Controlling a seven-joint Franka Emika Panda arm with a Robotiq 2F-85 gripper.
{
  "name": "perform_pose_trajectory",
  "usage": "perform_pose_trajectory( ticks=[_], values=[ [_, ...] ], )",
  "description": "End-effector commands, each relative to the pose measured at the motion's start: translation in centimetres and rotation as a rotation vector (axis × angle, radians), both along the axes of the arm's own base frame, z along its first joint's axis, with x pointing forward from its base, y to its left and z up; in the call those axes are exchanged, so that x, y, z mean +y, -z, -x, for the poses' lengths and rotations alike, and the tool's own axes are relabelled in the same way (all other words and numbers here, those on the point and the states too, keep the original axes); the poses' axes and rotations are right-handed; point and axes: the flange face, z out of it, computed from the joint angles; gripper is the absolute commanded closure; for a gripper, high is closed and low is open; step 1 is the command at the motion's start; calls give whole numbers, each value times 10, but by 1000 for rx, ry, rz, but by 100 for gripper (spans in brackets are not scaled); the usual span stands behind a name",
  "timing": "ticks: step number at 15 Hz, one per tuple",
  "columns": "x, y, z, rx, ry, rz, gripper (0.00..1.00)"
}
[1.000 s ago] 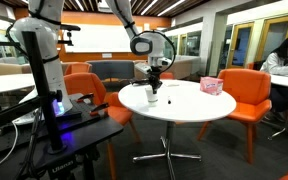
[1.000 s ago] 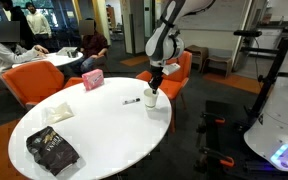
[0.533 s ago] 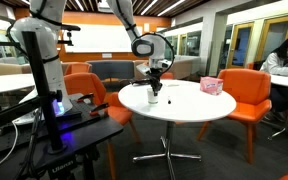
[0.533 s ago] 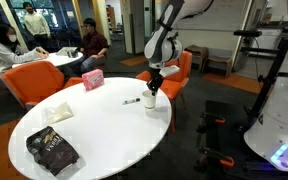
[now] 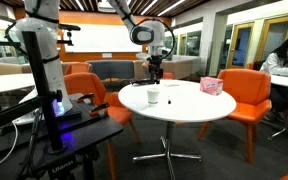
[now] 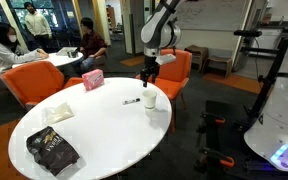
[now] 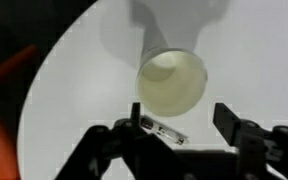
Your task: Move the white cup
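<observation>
The white cup (image 5: 153,96) (image 6: 150,100) stands upright near the edge of the round white table (image 5: 189,108) (image 6: 99,135). My gripper (image 5: 155,76) (image 6: 147,82) hangs a little above the cup, open and holding nothing. The wrist view looks down into the cup's (image 7: 172,80) open mouth. It lies just beyond the gripper (image 7: 180,120), whose two dark fingers stand wide apart on either side.
A marker lies beside the cup. A pink box (image 5: 211,86) (image 6: 92,80) stands across the table. A dark bag (image 6: 52,151) and a white napkin (image 6: 57,112) lie on the table. Orange chairs (image 5: 251,95) ring the table; people sit behind.
The gripper was shut on the cup a second ago. It has opened, let go and risen; the cup stays on the table.
</observation>
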Motion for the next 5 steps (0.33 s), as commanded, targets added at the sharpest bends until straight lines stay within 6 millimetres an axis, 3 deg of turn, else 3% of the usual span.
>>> perform_pose_trajectory(
  ticks=[1, 5],
  values=[
    [29, -50, 14, 52, -60, 55, 0],
    [55, -96, 15, 6, -150, 145, 0]
  ],
)
